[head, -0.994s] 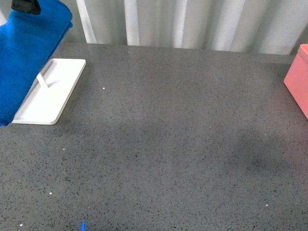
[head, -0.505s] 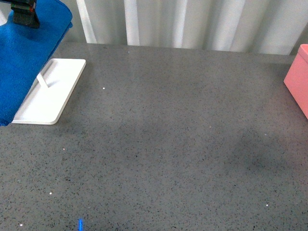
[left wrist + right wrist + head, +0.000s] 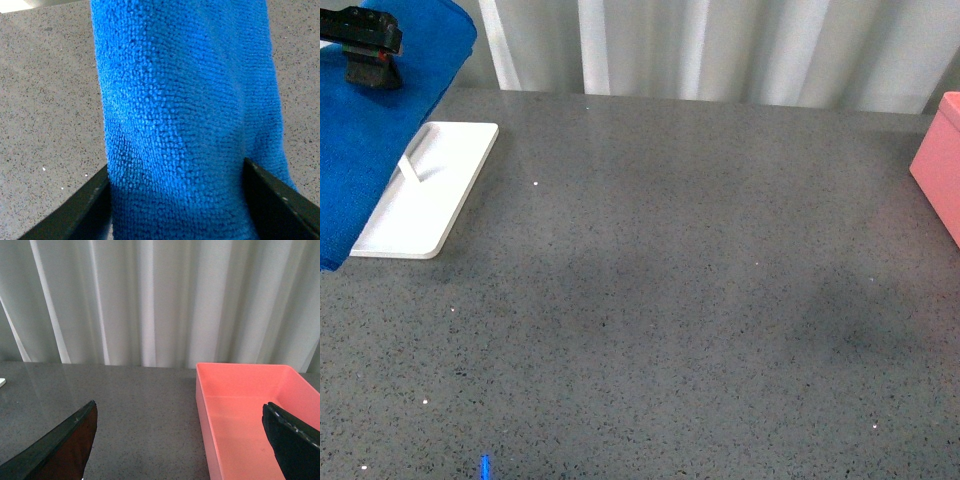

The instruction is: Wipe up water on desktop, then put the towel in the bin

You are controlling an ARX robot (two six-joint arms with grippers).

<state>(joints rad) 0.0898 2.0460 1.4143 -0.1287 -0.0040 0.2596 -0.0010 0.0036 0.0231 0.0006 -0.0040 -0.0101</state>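
Towel (image 3: pixel 365 140) hangs at the far left of the desktop (image 3: pixel 670 280), between the closing fingers of my left gripper (image 3: pixel 177 200); from the front it hides the left edge of the white tray (image 3: pixel 435 190). My right gripper (image 3: pixel 182 440) is spread wide with nothing in it, near the pink bin (image 3: pixel 240 365); that bin sits at the far right.

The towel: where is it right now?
Front view, far left: the towel hangs between the left gripper's closing fingers, overlapping the left edge of the white tray.
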